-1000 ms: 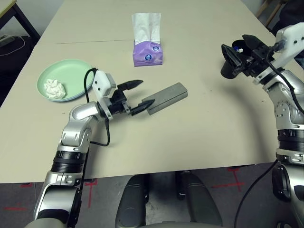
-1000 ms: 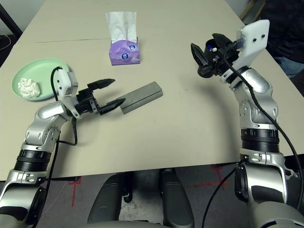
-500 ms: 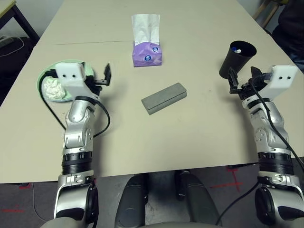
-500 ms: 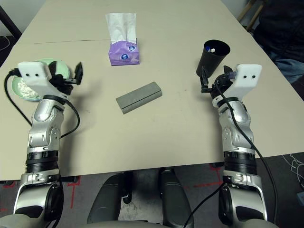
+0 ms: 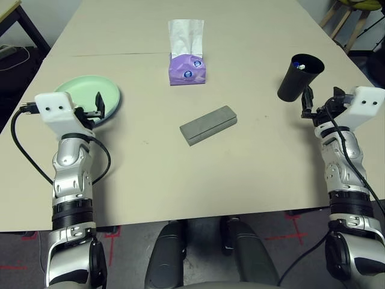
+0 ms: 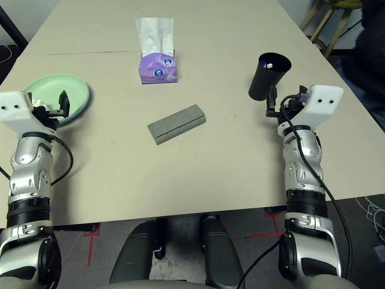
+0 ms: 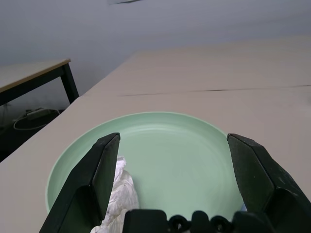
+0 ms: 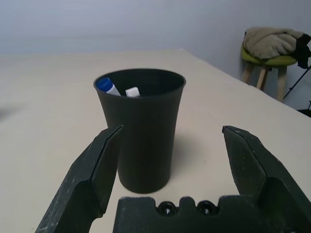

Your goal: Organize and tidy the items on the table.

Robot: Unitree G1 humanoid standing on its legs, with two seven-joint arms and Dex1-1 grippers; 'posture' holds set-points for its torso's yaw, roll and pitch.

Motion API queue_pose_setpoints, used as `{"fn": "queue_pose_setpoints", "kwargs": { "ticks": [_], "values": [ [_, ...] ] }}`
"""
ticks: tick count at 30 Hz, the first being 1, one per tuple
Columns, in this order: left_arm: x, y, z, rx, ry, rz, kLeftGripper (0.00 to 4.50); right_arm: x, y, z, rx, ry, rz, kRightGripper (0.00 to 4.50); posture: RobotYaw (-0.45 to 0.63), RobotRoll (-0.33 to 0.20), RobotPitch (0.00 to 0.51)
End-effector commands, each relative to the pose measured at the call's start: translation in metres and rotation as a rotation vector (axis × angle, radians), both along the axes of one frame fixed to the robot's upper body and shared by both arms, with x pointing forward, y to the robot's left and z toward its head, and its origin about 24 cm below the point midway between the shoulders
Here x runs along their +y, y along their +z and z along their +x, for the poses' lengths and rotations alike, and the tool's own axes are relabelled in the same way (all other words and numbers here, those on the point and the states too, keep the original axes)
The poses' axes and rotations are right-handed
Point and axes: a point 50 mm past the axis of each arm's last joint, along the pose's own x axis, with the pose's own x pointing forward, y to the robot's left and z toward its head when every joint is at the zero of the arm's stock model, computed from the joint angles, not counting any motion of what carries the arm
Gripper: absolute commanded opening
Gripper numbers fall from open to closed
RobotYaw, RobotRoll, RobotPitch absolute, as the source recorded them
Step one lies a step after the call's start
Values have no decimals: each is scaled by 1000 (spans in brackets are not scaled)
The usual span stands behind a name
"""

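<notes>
A mint green plate lies at the table's left side with crumpled white tissue in it. My left gripper hovers open at the plate's near rim, fingers spread over the dish. The grey-green glasses case lies alone at mid-table. At the right stands the black cup, upright, with a white marker pen inside. My right gripper is open just short of the cup and holds nothing.
A purple tissue pack with white tissue sticking up stands behind the case. The beige table has a thin seam across its far part. A dark-framed side desk is at far left, a stool off the right.
My left gripper has swung away from the glasses case to the green plate. My right gripper has drawn back from the cup, which stays upright. Both forearms now point straight ahead.
</notes>
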Motion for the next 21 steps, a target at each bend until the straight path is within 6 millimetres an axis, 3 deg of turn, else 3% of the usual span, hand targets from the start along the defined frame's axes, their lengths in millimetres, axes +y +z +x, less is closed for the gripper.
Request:
{"fn": "queue_pose_setpoints", "kwargs": {
  "ticks": [1, 21],
  "values": [
    [0, -12, -3, 17, -19, -35, 4500, -2, -6, -3, -1, 13, 4, 4464, 78, 0, 155],
    [-12, -22, -4, 46, -165, -50, 4500, -2, -14, -16, 42, 71, -47, 4464, 65, 0, 129]
  ]
}}
